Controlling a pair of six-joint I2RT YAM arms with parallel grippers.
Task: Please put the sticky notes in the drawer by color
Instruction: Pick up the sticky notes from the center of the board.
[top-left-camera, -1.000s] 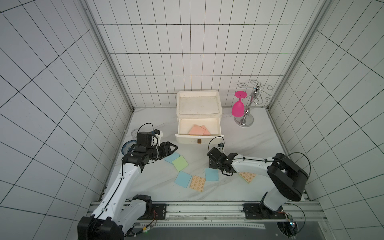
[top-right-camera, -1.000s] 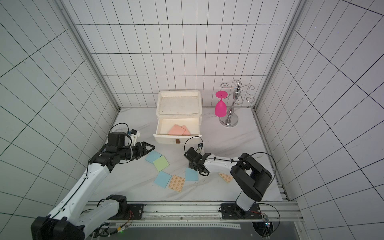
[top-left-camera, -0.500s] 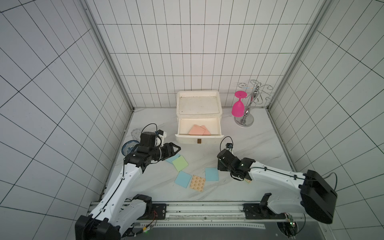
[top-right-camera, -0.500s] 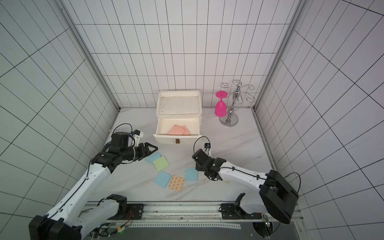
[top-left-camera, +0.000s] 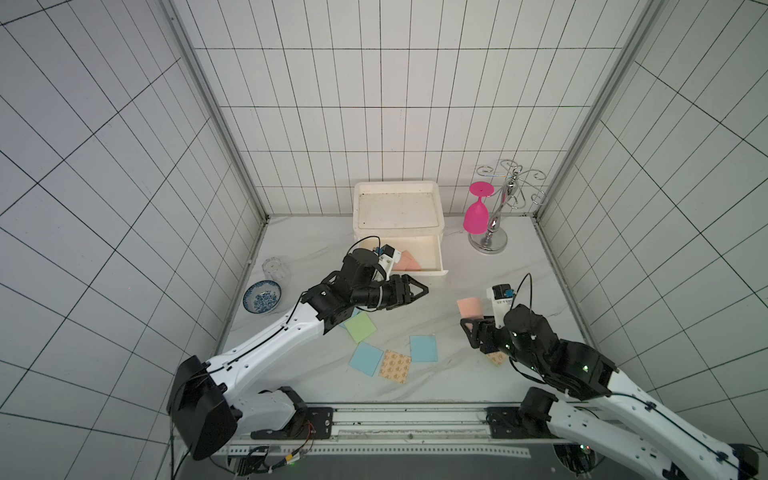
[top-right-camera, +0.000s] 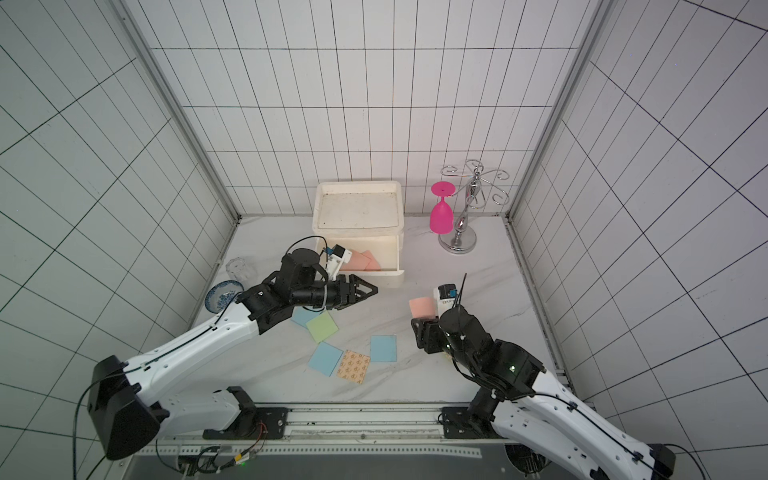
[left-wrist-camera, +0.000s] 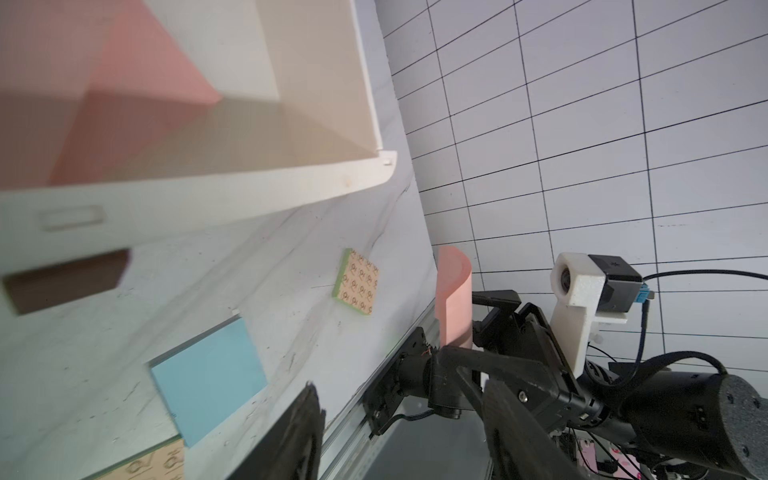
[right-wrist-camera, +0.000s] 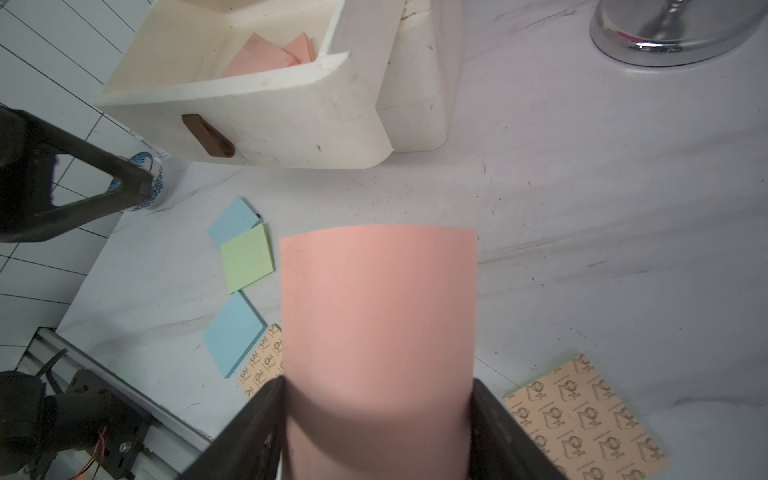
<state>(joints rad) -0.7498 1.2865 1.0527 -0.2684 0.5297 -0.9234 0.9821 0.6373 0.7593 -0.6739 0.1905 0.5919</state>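
Pink pad (right-wrist-camera: 378, 307), bowed, sat clamped in our right tool (right-wrist-camera: 376, 399); we judged the open drawer (right-wrist-camera: 291, 120) ahead and leftward, closer to our empty, spread left tool (top-left-camera: 417, 291).

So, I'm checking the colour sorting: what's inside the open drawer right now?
Two salmon-pink pads lie overlapping inside the open drawer; no other colour shows. The left arm covers one end of the drawer in both top views, so that part is hidden there.
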